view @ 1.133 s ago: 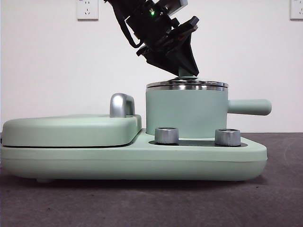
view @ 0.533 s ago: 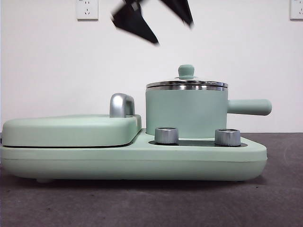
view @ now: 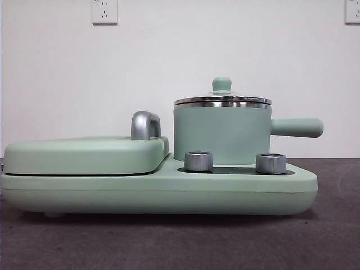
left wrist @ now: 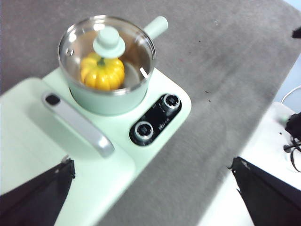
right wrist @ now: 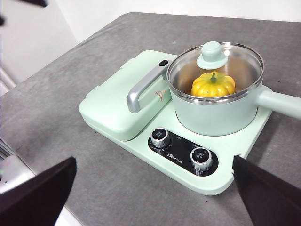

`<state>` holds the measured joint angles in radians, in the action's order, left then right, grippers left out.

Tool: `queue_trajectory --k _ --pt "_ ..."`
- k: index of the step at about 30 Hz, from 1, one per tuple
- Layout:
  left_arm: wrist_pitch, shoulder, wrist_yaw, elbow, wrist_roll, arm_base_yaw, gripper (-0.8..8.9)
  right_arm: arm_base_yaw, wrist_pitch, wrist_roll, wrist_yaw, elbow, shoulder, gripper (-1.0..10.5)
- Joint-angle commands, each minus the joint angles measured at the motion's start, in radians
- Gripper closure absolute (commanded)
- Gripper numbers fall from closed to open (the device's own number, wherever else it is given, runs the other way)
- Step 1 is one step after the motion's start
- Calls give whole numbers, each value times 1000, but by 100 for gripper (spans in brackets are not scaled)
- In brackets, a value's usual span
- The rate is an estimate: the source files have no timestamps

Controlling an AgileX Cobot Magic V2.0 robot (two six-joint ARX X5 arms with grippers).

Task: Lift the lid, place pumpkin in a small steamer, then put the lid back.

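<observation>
The round clear glass lid [right wrist: 215,66] with its mint-green knob sits closed on the small mint-green steamer pot [right wrist: 218,115]. The glossy yellow-orange ribbed pumpkin [right wrist: 213,84] lies inside. Both the left end effector [left wrist: 155,197] and the right end effector [right wrist: 155,197] hang wide open and empty, well apart from the pot.

We see the lid [view: 222,99] seated on the small steamer [view: 222,135], its side handle [view: 296,127] pointing right.

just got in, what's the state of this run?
Nothing is being handled. The yellow-orange ribbed pumpkin sits inside the small mint-green steamer pot, and the clear glass lid with the mint knob is on top. Both the left gripper and right gripper hang open above, clear of everything.
</observation>
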<state>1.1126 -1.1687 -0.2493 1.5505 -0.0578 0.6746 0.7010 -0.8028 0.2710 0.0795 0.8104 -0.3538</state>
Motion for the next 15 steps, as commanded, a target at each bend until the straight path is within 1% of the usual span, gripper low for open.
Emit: queue_trajectory --k 1,4,7,10,13,15 --pt "-38 105 -1 -110 68 6 220 9 9 17 3 6 -2 419" --pt "-111 249 -1 -264 113 6 220 9 9 17 3 6 -2 419" --pt "-218 398 -1 -418 151 6 220 9 9 17 3 6 -2 419" --pt "-320 529 -1 -553 210 6 220 9 9 17 3 6 -2 419" --pt "-347 610 -1 -630 261 6 220 9 9 17 3 6 -2 420" --pt "-344 635 -1 -647 276 6 234 9 9 17 3 6 -2 420"
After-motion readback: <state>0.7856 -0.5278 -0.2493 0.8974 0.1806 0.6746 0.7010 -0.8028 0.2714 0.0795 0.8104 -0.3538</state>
